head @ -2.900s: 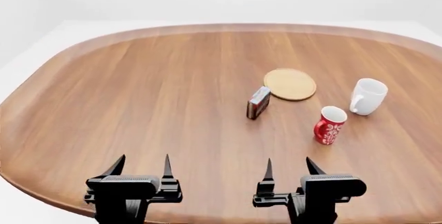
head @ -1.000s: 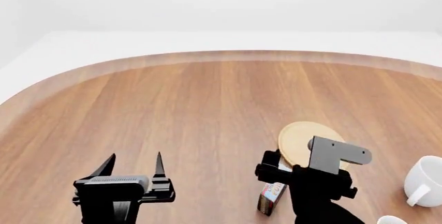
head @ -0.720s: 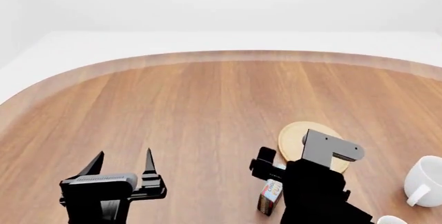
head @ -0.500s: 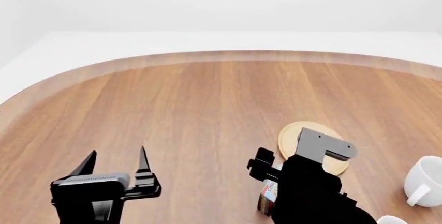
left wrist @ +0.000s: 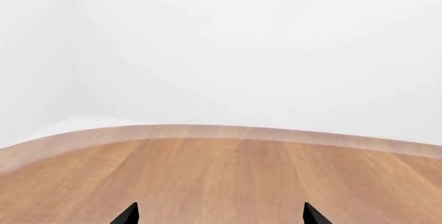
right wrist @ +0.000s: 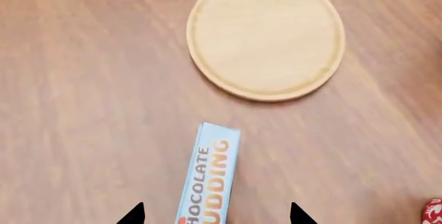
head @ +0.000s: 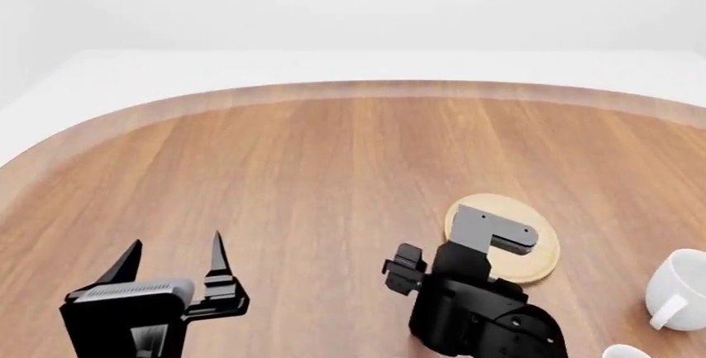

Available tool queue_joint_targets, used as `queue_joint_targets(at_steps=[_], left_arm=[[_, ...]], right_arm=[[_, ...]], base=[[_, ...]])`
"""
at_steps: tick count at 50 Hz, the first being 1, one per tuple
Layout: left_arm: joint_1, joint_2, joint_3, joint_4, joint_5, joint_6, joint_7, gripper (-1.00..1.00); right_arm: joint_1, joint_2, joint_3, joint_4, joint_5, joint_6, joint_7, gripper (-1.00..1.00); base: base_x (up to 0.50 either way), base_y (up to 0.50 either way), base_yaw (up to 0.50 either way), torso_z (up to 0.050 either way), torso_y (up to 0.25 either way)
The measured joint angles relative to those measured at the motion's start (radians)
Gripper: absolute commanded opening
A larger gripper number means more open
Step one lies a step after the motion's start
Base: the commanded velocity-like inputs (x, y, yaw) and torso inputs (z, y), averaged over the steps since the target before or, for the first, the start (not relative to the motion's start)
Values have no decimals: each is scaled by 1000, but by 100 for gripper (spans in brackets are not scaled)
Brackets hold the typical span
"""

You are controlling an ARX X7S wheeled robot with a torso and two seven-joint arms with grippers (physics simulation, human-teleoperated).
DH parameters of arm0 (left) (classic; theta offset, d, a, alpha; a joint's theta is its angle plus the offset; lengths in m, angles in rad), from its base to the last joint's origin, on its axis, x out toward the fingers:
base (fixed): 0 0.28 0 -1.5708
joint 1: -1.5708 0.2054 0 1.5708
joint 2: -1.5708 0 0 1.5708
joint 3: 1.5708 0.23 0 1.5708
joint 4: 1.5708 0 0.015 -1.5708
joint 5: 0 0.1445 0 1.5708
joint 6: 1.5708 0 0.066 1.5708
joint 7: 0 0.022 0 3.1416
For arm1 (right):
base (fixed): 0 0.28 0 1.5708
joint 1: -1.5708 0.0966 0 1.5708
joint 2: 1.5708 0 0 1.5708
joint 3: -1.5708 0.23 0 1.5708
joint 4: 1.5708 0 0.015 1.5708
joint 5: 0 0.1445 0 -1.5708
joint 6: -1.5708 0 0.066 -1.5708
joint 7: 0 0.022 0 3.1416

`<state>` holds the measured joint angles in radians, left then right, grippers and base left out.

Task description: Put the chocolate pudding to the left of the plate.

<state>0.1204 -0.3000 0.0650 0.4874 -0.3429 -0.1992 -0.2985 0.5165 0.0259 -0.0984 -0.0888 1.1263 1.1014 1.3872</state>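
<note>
At the near left, the left pincer (head: pixel 174 257) hangs released over the tabletop (head: pixel 309 168), its two tips spread with nothing between them. To the right, the right pincer (right wrist: pixel 215 214) is also released, tips set wide on either side of the pudding (right wrist: pixel 209 180), above it and not touching. The pudding lies on the tabletop just near and left of the plate (right wrist: pixel 266 35), a narrow gap between them. A white mug (head: pixel 675 287) stands at the right edge, and a red mug (right wrist: pixel 433 212) shows nearer.
</note>
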Motion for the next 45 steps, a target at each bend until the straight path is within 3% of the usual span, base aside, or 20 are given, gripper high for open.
queue_joint_targets(at_steps=[45], left_arm=[[13,-16,1,0,-20,23,-5,100]], right_arm=[[28,16,-111,256,41,-169,-58,100]], base=[[0,0,0,0,0]])
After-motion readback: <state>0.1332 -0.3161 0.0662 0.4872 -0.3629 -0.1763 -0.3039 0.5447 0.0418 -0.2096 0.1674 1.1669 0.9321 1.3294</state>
